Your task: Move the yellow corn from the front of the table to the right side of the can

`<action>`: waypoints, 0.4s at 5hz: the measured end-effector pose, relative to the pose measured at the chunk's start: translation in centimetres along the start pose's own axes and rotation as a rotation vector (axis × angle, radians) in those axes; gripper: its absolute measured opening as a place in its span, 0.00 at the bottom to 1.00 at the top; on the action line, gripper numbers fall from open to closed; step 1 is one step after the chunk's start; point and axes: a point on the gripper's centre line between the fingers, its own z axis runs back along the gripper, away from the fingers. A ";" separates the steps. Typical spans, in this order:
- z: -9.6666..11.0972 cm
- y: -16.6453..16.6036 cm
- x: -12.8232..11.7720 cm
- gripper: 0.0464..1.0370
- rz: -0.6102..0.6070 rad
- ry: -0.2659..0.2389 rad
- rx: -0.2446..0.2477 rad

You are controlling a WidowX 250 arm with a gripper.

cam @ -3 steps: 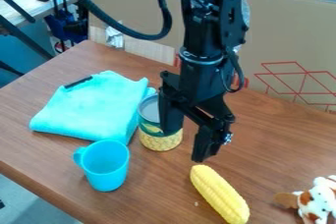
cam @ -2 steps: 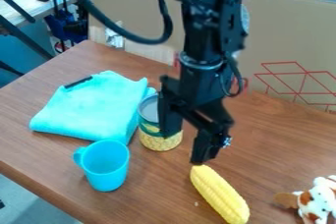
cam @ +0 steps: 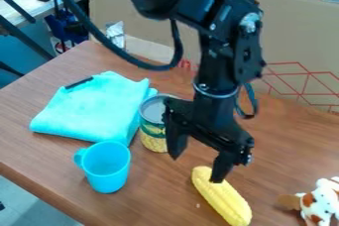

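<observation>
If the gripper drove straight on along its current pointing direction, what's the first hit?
Likely the upper end of the yellow corn: one fingertip of the open, downward-pointing gripper overlaps it in the view. Height above it is unclear, so the wooden table beside it could come first.

A blue cup [cam: 107, 172] stands by a soft blue cloth [cam: 92, 111]. A spotted toy [cam: 322, 202] is on the brown table [cam: 285, 145].
</observation>
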 end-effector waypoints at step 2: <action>-0.4 -2.2 0.5 0.96 0.318 -0.031 -0.097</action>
